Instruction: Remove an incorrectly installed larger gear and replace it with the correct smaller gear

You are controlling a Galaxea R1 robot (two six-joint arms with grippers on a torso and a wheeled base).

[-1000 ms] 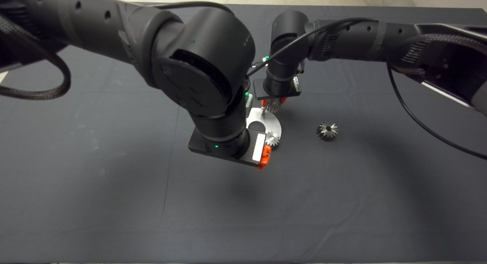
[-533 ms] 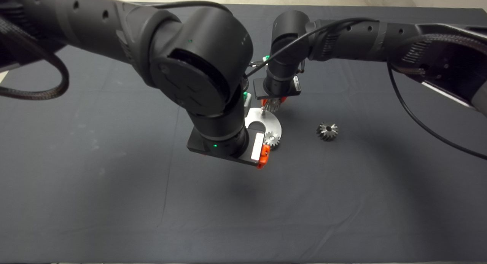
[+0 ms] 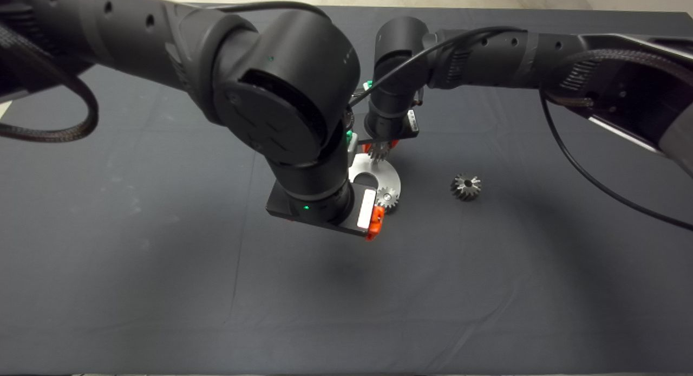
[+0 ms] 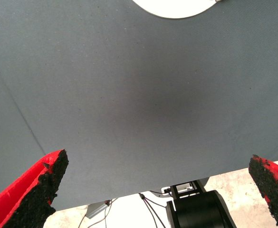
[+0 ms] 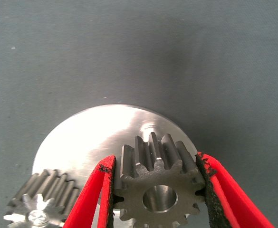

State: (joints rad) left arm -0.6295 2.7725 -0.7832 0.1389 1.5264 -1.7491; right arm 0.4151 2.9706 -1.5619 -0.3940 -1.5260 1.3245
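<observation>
Looked over all three views and honestly couldn't read any text, brand, number or sign anywhere, not on the arms, gears or plate.

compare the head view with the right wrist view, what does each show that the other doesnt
Only the head view: the larger gear lying on the mat, and the left gripper beside the round plate.
Only the right wrist view: the smaller gear's centre hole and teeth, clamped between the red fingers.
Both: the right gripper, the plate, a mounted silver gear.
</observation>
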